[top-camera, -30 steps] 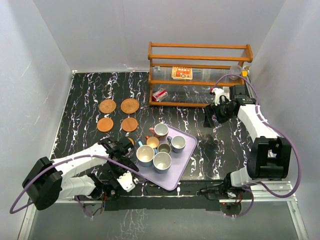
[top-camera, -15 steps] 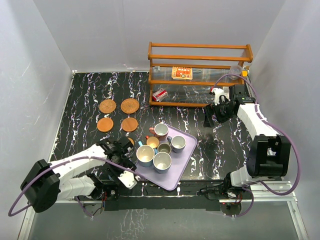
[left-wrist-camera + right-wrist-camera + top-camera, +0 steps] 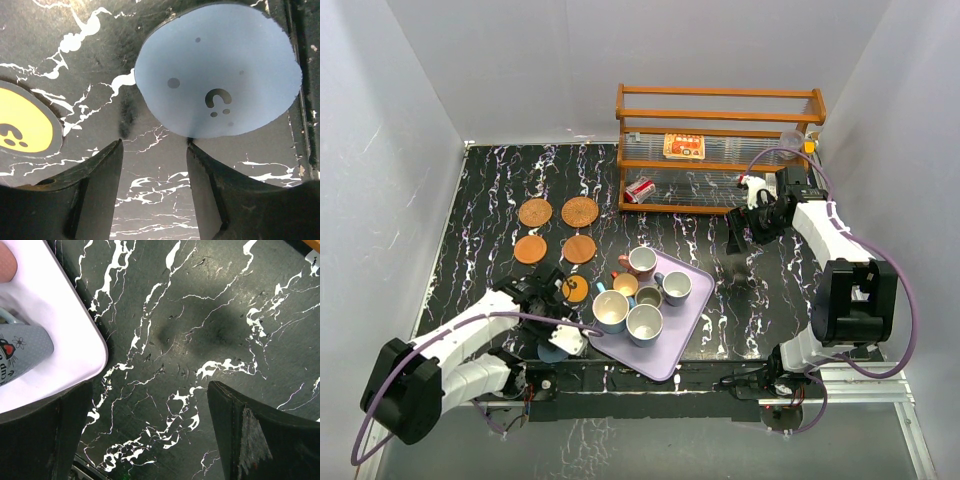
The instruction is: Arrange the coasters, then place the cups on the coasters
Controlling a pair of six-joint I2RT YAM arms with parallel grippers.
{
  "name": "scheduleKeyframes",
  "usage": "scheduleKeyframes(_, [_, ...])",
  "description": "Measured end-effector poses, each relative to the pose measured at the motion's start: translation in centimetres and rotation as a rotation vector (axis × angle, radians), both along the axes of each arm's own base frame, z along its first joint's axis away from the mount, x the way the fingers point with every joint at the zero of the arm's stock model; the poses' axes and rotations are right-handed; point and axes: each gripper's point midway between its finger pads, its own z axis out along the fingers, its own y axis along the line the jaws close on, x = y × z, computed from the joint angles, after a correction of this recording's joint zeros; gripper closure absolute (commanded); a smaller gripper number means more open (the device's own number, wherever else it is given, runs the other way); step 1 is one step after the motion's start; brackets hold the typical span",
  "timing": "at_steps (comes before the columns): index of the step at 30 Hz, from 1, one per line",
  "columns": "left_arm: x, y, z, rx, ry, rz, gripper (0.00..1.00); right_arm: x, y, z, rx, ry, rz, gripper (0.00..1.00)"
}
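Observation:
Four coasters lie in a square at the back left: two woven rattan [image 3: 579, 211] and two plain orange [image 3: 529, 248]. An orange dotted coaster [image 3: 574, 290] [image 3: 20, 120] and a grey-blue coaster [image 3: 555, 348] [image 3: 220, 70] lie flat near the tray's left edge. My left gripper [image 3: 552, 312] [image 3: 155, 142] hovers low between them, partly open. Only table shows between its fingers, and the right fingertip [image 3: 200, 155] meets the grey-blue coaster's rim. Several cups [image 3: 642, 263] [image 3: 20, 352] stand grouped on the lilac tray [image 3: 685, 340] [image 3: 55, 340]. My right gripper [image 3: 735, 240] [image 3: 150, 425] is wide open over bare table, right of the tray.
A wooden rack [image 3: 720, 95] stands at the back, with a printed packet [image 3: 684, 146] on its shelf and a red-and-white can [image 3: 640, 190] at its foot. The table's front edge runs close in front of the grey-blue coaster.
My left gripper has narrowed and drawn back toward the left, uncovering the dotted and grey-blue coasters. The right arm has barely shifted.

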Motion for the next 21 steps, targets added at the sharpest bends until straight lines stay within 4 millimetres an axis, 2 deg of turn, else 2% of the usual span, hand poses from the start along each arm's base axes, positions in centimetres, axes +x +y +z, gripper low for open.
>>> scheduleKeyframes(4, [0.1,-0.2,0.2,-0.025,0.01,0.045,0.43,0.0,0.0,0.1,0.0,0.001,0.001,0.02])
scheduleKeyframes(7, [0.0,-1.3,0.8,-0.085,0.04,0.076,0.38,-0.1,0.0,0.1,0.0,0.002,0.002,0.02])
scheduleKeyframes(14, [-0.1,-4.4,4.2,-0.246,0.082,0.113,0.28,-0.1,0.1,0.2,0.003,0.0,0.003,0.02])
scheduleKeyframes(21, [-3.0,-5.3,4.2,-0.277,0.176,0.058,0.23,-0.1,0.0,0.3,0.002,-0.001,0.002,0.02])
